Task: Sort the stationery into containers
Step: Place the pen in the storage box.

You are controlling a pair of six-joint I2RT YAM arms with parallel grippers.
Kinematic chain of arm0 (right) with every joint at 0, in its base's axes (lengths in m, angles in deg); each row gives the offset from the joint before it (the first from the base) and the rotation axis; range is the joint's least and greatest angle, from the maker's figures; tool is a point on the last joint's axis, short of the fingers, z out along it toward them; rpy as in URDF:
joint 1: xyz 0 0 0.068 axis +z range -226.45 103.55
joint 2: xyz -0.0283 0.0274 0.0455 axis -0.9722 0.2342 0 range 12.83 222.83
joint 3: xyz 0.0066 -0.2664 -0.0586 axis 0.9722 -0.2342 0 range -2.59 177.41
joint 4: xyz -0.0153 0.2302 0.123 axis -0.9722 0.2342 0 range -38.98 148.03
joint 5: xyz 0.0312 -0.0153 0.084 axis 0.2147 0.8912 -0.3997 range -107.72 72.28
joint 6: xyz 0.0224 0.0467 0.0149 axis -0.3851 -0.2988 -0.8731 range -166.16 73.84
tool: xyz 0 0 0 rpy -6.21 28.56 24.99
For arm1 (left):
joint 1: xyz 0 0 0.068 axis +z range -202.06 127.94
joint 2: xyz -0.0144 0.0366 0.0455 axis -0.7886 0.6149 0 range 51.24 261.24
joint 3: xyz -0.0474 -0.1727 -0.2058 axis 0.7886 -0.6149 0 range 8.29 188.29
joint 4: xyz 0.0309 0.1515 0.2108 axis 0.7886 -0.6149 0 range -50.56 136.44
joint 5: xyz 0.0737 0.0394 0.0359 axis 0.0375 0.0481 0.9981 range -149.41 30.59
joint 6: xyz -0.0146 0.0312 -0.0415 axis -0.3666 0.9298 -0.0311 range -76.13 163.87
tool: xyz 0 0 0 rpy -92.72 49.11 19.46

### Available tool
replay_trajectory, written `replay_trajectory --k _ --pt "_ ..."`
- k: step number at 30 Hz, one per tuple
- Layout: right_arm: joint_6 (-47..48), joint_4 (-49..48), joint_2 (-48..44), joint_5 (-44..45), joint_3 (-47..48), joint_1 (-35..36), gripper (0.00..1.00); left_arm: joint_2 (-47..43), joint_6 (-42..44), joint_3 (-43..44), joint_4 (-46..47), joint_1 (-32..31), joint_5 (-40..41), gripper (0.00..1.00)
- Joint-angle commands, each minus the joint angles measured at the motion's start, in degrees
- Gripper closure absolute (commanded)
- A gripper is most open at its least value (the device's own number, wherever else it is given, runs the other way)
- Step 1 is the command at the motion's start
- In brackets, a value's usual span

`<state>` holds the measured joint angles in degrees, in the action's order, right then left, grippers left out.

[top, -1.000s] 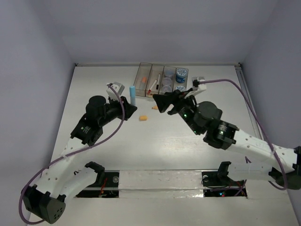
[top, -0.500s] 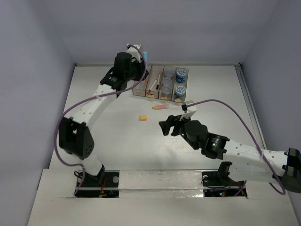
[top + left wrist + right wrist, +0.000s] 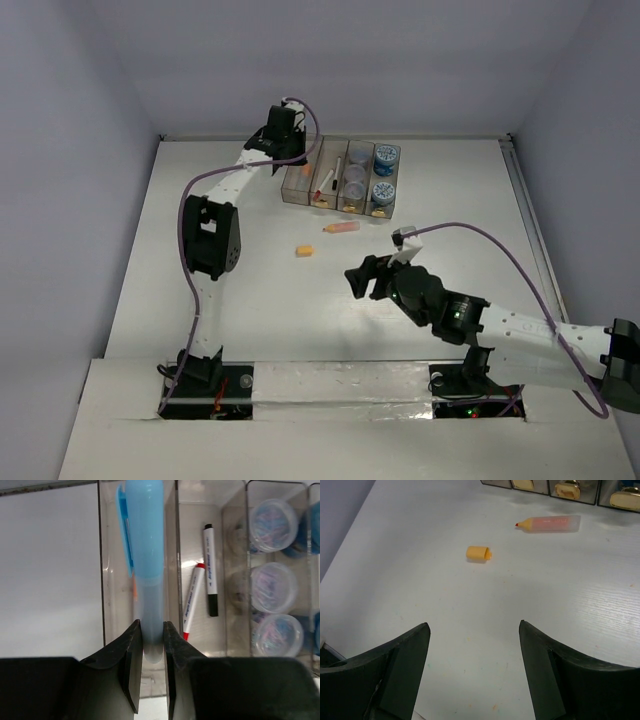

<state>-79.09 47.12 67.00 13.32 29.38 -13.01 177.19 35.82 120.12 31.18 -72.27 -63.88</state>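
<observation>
- Left end effector [image 3: 152, 630] clamped around blue marker [image 3: 145, 555], which juts straight ahead over leftmost bin [image 3: 107, 580].
- Right end effector [image 3: 473, 625] spread wide, empty; orange cap [image 3: 478, 553] ahead on counter [image 3: 420, 590], orange marker [image 3: 552, 523] farther ahead, rightward.

In the left wrist view the blue marker [image 3: 147, 555] ran off the top edge, and its lower end was buried between the jaws. An orange item [image 3: 133, 589] behind it showed only as a sliver. The blue-patterned jars [image 3: 315, 525] were cut by the right edge. The right wrist view cropped the bins [image 3: 542, 487] to their labelled ends.
</observation>
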Motion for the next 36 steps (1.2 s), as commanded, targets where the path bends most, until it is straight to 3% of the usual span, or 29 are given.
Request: replay_trajectory --k 1,6,14,19,25,28,32,36 --pt "-1.5 -1.5 0.4 0.8 -0.7 -0.2 0.22 1.5 3.0 5.8 -2.6 -0.2 2.5 0.94" --pt "-1.5 -1.5 1.9 1.1 -0.1 -0.2 0.22 4.0 4.5 7.7 -4.2 -0.2 2.7 0.81" --pt "-1.5 -2.1 4.6 0.6 1.3 -0.2 0.22 4.7 5.0 7.2 -4.6 -0.2 1.9 0.70" --pt "-0.2 -1.1 6.2 1.7 2.7 -0.2 0.22 2.6 5.1 6.6 -4.0 -0.2 1.7 0.45" --pt "2.1 -1.2 14.4 -2.7 6.9 -6.7 0.22 -6.5 2.1 3.7 -0.7 -0.2 -2.3 0.35" --pt "4.9 -1.0 18.8 -6.0 10.9 -9.9 0.22 -15.9 -1.0 -1.1 3.1 -0.2 -5.8 0.32" --pt "18.3 -0.1 25.6 -12.1 18.1 -11.6 0.28 -27.8 -4.8 -11.1 8.4 -0.2 -8.6 0.32" --pt "32.2 2.7 32.7 -24.5 24.7 -12.7 0.31 -40.1 -7.1 -23.3 13.4 -1.4 -9.9 0.31"
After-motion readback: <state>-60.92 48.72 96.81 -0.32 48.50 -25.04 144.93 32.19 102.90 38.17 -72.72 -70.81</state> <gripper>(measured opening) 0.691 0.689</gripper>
